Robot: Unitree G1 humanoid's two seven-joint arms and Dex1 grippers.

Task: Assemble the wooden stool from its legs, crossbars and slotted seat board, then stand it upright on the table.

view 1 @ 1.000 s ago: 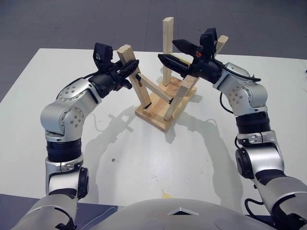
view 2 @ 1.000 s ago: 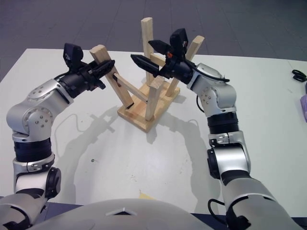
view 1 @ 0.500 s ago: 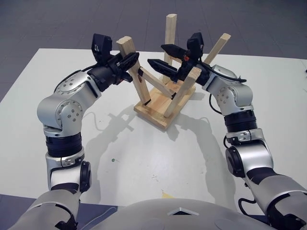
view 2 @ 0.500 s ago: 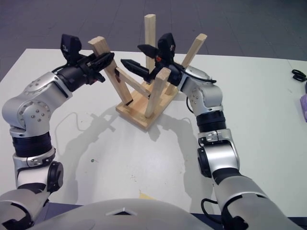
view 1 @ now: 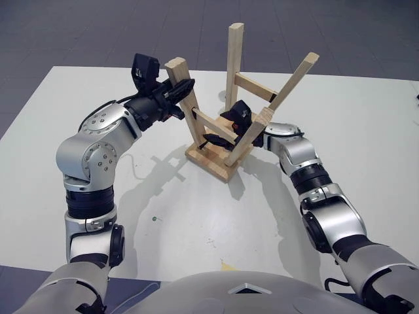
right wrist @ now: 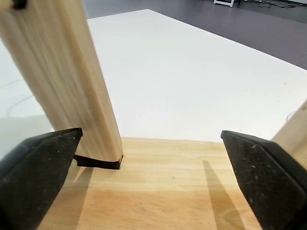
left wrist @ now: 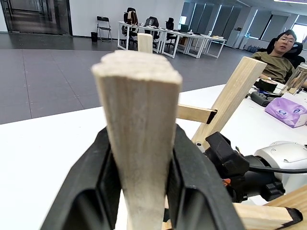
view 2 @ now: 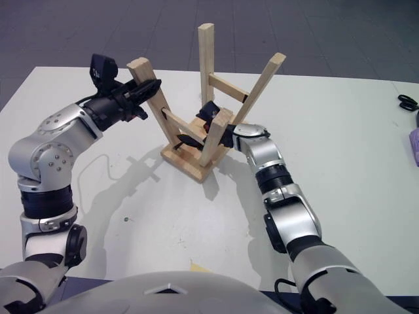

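Dropping from its earlier spot up among the leg tops, the right gripper [view 1: 215, 137] is now sitting low inside the frame of the pale wooden stool [view 1: 229, 124], between the legs and just above the underside of the flat rectangular seat board [right wrist: 168, 191]. Meanwhile the whole stool is leaning a little differently than it was a second ago, while the left gripper [view 1: 178, 91] is staying clamped on the top end of the square-section wooden leg [left wrist: 139, 120] nearest it. I am reading this as the assembly being still unfinished: the stool is resting upside down on the white table [view 1: 196, 229] on its seat board, all four legs are pointing up and the thin crossbars [view 1: 255, 85] are seated between them, but the held leg's foot is not fully seated in the board, so flipping it upright has to wait. Both arms are reaching forward, the left elbow bent high and out to the side, the right forearm running low toward the board. The right gripper's black fingers are spread wide and gripping nothing, one tip sitting just beside a leg's foot.
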